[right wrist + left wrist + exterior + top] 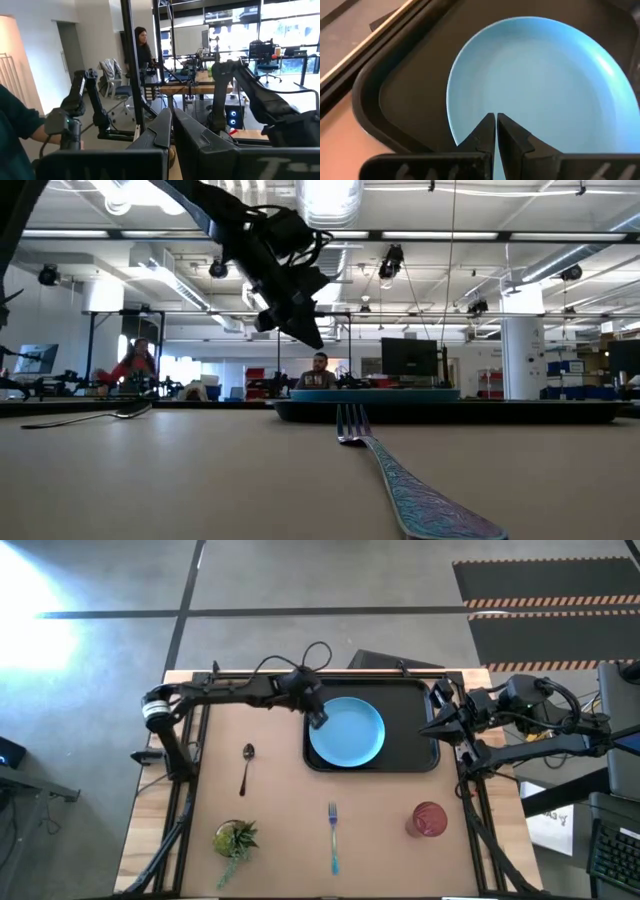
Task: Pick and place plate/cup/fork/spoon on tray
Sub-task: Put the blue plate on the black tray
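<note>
With the plate already in the tray at frame centre, my left gripper hovers shut and empty over its rim; the spoon, lower left, looks thin, stiff, slippery—I'd pinch mid-handle.

In the left wrist view, the round light-blue plate runs off the picture's edge, and the closed left pincer covers part of its near rim. From counter height, the large black rectangular tray shows only as a thin dark band, and the blue-handled fork blurs close to the lens.
</note>
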`<action>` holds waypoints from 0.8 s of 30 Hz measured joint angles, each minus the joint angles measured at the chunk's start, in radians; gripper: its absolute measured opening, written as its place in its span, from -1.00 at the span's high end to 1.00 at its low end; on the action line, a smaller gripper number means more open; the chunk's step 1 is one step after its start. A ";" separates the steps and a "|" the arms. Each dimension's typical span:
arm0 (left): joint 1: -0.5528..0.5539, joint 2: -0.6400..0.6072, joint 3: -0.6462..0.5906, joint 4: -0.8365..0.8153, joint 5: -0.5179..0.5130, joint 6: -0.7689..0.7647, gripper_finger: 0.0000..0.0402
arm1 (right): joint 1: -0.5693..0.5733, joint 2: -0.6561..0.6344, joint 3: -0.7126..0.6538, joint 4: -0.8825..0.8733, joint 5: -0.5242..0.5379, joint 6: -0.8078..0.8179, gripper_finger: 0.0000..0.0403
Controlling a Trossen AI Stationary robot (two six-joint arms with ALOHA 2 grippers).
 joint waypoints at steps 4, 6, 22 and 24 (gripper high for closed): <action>0.028 0.038 0.046 -0.039 -0.023 0.001 1.00 | 0.000 0.000 0.000 0.000 0.000 0.000 0.96; 0.045 0.061 0.070 -0.089 -0.028 0.000 1.00 | 0.000 0.000 0.000 0.000 0.000 0.000 0.96; 0.111 0.163 0.152 -0.232 -0.014 0.000 1.00 | 0.000 0.002 0.000 0.000 0.000 -0.010 0.96; 0.114 0.173 0.152 -0.229 -0.012 0.000 1.00 | 0.000 0.002 0.000 0.000 0.000 -0.010 0.96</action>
